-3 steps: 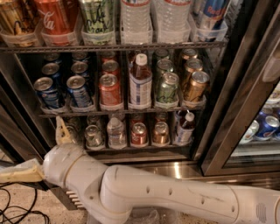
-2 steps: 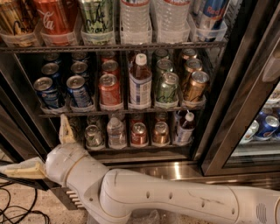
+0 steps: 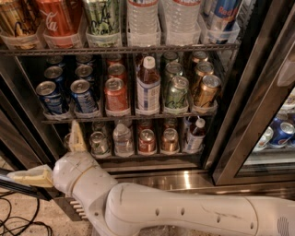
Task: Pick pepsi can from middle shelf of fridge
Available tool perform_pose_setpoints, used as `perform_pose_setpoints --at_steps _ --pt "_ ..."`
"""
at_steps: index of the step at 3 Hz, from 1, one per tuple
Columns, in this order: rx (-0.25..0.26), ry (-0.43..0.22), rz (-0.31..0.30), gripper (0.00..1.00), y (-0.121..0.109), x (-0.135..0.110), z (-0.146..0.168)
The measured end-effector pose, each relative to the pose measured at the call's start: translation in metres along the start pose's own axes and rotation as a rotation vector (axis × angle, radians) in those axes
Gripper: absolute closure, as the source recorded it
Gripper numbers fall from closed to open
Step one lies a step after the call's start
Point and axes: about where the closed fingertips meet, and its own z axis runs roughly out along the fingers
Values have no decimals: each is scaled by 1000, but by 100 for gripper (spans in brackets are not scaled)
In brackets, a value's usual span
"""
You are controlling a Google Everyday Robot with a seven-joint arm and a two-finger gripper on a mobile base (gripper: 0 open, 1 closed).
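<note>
Gripper: the gripper (image 3: 44, 150) sits low at the near left, in front of the fridge's bottom shelf and below the middle shelf's left end.
Pincer state: released, its two cream fingers (image 3: 77, 136) spread wide, one pointing up and the other pointing left; nothing is between them.
Arm: the white arm (image 3: 184, 214) reaches in from the lower right across the near edge of the scene.
Pepsi can: the pepsi can (image 3: 83, 96) stands upright at the front of the second lane from the left on the middle shelf (image 3: 152, 118), above the upward finger and apart from it.
Other blue cans: a second blue can (image 3: 50, 97) stands just left of it in the leftmost lane, with more blue cans (image 3: 57, 75) behind both.
Same shelf, to the right: a red can (image 3: 116, 94), a white-capped bottle (image 3: 148, 88), a green can (image 3: 177, 92), a gold can (image 3: 206, 90).
Top shelf: a Coca-Cola can (image 3: 57, 18), a green-patterned can (image 3: 102, 16), water bottles (image 3: 143, 18), a Red Bull can (image 3: 224, 13).
Bottom shelf: small cans and bottles (image 3: 147, 140), to the right of the upward finger.
Fridge: the fridge (image 3: 184, 177) has a steel sill just beyond the arm.
Right compartment: further blue cans (image 3: 279, 133) behind glass.
Floor: dark cables (image 3: 18, 216) at the near left.
</note>
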Motion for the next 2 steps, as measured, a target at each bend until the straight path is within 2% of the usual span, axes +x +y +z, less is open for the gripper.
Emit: perform_pose_setpoints --at_steps 1,2 --pt "157 72 -44 0 -30 12 -16" --pt "313 109 -61 0 -61 21 -33"
